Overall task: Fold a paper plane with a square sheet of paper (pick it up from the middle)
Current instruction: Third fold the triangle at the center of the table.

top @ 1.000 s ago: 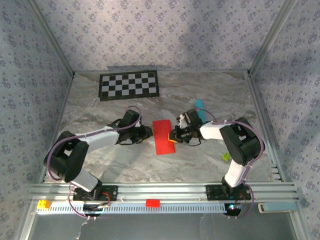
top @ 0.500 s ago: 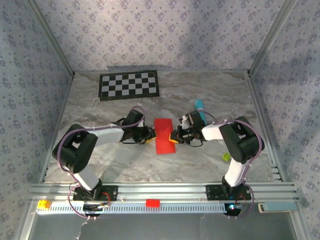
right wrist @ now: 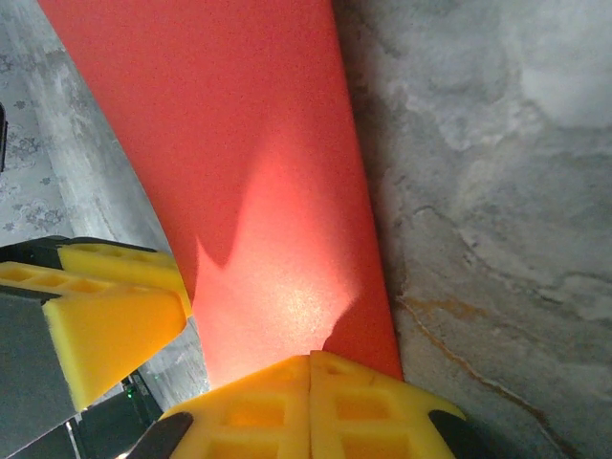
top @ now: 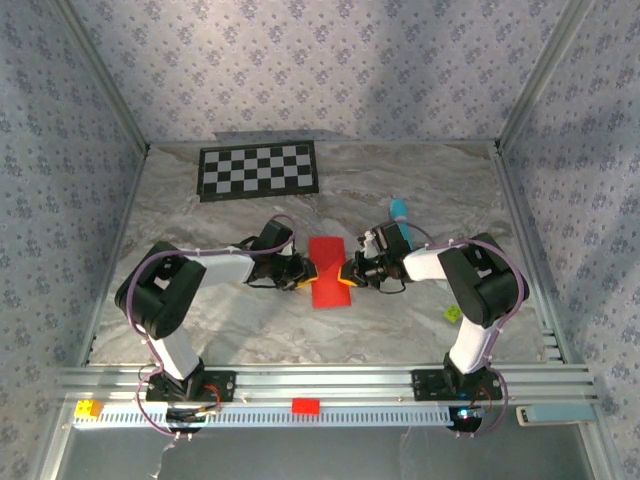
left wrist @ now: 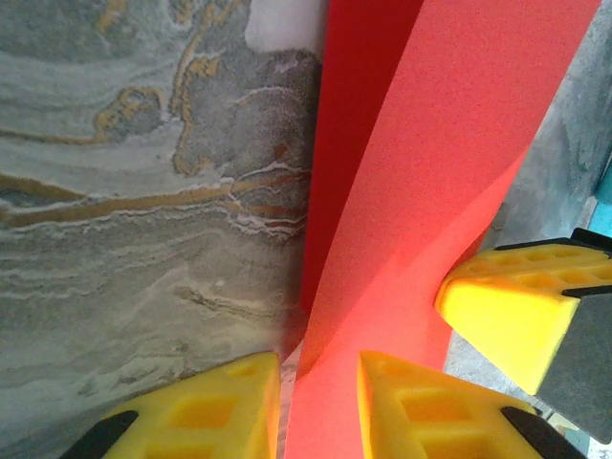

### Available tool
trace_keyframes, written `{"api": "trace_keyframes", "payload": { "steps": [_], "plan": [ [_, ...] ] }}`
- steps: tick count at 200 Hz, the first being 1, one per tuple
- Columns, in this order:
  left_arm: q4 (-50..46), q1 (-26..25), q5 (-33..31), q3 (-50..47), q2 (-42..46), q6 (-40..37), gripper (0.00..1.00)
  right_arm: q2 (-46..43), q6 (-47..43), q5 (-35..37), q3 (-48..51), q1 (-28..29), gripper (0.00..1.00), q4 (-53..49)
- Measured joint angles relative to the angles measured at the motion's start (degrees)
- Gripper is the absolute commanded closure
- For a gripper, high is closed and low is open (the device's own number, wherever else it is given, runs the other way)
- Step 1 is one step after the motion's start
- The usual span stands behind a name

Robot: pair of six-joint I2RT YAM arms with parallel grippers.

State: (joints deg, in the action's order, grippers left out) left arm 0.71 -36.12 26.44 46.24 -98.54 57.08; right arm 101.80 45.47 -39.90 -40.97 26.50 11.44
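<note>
Top external: one red sheet (top: 327, 262); right gripper (top: 346, 277) pinches its edge; left gripper (top: 306, 278) stands parted astride it.

Left wrist: the square sheet of paper (left wrist: 430, 191) runs off the top edge, and the left gripper (left wrist: 318, 402) is cropped at the bottom. Right wrist: the right gripper (right wrist: 309, 402), jaws closed, hides the sheet's near edge. Overhead, a green speck (top: 452, 314) is too small to identify.

Left claw (top: 303, 274) and right claw (top: 346, 275) hem the sheet (top: 327, 270); far table (top: 430, 185) holds a checkerboard.
</note>
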Motion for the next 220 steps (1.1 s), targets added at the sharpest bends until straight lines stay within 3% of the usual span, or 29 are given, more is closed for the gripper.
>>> {"api": "trace_keyframes", "payload": {
  "steps": [70,173,220],
  "plan": [
    [1.3,-0.1,0.8,0.1,-0.2,1.0,0.86,0.0,0.2,0.0,0.0,0.0,0.92,0.0],
    [4.8,0.0,1.5,0.1,-0.2,1.9,0.74,0.0,0.2,0.0,-0.2,0.0,0.9,-0.3],
    [6.7,0.0,1.5,-1.6,0.0,2.8,0.82,0.0,0.2,0.0,-0.2,0.0,0.9,-0.3]
  ]
}}
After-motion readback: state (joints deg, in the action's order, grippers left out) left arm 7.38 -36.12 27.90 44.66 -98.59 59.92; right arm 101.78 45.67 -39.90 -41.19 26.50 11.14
